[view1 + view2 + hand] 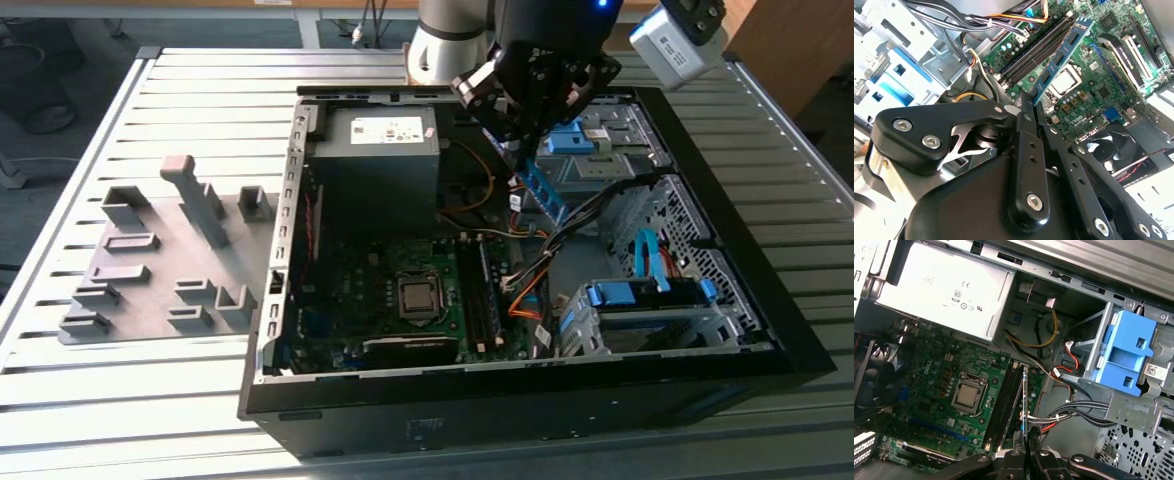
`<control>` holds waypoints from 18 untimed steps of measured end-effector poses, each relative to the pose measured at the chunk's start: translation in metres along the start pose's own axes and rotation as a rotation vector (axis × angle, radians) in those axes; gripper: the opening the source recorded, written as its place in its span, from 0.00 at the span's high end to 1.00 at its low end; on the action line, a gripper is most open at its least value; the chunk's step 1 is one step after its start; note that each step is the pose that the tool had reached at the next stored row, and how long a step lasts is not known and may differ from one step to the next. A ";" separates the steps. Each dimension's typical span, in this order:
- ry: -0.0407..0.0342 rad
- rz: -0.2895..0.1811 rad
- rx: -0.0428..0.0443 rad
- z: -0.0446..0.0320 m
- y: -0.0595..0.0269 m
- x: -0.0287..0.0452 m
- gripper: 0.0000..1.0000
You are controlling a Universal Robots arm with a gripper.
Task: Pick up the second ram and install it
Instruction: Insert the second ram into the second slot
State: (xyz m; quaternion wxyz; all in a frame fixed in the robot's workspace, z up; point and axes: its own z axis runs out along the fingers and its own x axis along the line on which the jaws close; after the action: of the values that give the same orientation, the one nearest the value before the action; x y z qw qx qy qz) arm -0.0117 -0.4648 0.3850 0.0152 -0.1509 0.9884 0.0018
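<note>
One stick, the second ram (pixel 539 190), hangs clamped in the pincer (pixel 531 150) above the open case (pixel 787 340) on the slatted surface (pixel 200 400) in the exterior view. In the second wrist view its length points at the memory slots (pixel 1041 47). The first wrist view sees it edge-on, lined up along them.
</note>
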 end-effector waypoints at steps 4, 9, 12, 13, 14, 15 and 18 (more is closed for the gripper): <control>0.0000 0.006 0.0002 0.0000 0.0000 0.0000 0.86; -0.0001 0.013 0.0003 0.0000 0.0000 0.0000 0.86; 0.0000 0.017 0.0005 0.0000 0.0000 0.0000 0.86; 0.0000 0.019 0.0005 0.0001 0.0000 0.0000 0.86; 0.0000 0.020 0.0006 0.0001 0.0000 0.0000 0.86; 0.0000 0.021 0.0006 0.0001 0.0000 0.0000 0.86; 0.0000 0.026 0.0007 0.0001 0.0000 0.0000 0.86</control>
State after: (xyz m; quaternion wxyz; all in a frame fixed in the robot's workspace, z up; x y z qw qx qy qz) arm -0.0117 -0.4648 0.3850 0.0152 -0.1382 0.9903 0.0017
